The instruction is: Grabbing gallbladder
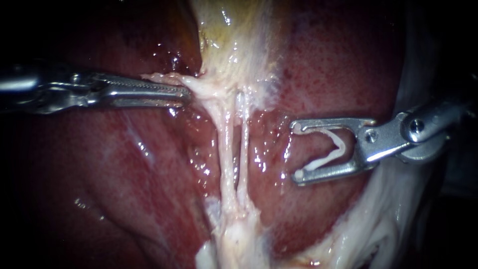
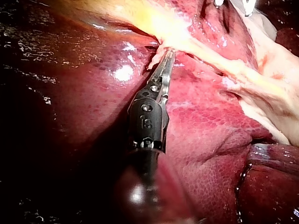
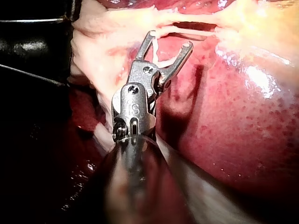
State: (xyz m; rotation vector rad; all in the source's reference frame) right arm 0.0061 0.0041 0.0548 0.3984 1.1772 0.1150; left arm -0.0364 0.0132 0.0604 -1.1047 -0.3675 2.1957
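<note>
— Jaws of the left instrument [image 1: 185, 94] lie almost together, with just a dark slit between them, and they pinch a pale flap at the narrow lower end of the gallbladder [image 1: 234, 40].

— Where is the gallbladder sitting?

— Top centre of the frame. It hangs down as a yellowish, wet, glistening sac, fades to cream and tapers towards mid-frame. The pinched flap is drawn out leftward along the upper jaw, just left of centre.

— And under the taper?

— Two thin, pale tubes run down the middle side by side, the left-hand tube [image 1: 225, 149] and the right-hand tube [image 1: 245, 149]. They join a whitish clump at bottom centre. Dark red liver [image 1: 124, 174] lies on both sides of them, shiny and speckled.

— What about the right instrument [image 1: 297, 151]?

— Its shaft comes in from the right edge. Its jaws stand wide apart at mid-right, near the right-hand tube but clear of it. A white V-shaped clip [image 1: 342, 146] sits between them, one end at each jaw tip and the bend back towards the hinge.

— Does its own camera agree?

— Yes, the right wrist view shows the same wide spread with the white clip between the jaws. Cream tissue and the tubes lie just ahead of the tips.
</note>
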